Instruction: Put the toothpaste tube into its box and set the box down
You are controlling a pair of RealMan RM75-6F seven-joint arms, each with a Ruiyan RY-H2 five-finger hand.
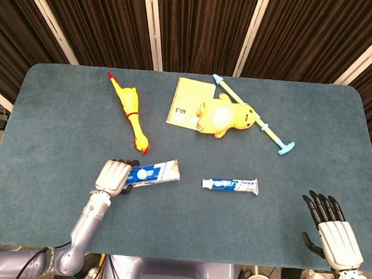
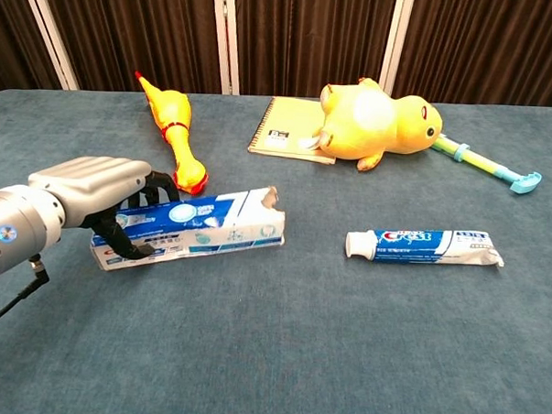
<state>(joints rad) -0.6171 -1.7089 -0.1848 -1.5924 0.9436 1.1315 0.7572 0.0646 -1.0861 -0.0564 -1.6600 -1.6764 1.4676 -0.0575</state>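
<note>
A: Gripping the box (image 2: 197, 228), your left hand (image 2: 98, 195) turns its torn end away from you, left of the toothpaste tube (image 2: 425, 246).

B: Your right hand (image 1: 332, 230), fingers apart, holds nothing, right of the tube.

- The silver-backed left hand (image 2: 98, 195) is covering the near end of the blue and white cardboard toothpaste box (image 2: 211, 230), hiding how its dark fingers are lying.
- The silver-backed right hand (image 1: 332, 230) is appearing only in the head view, its wrist running off the bottom edge.
- The plush yellow duck (image 1: 224, 116) is covering a corner of the yellow spiral notebook (image 1: 187, 100).
</note>
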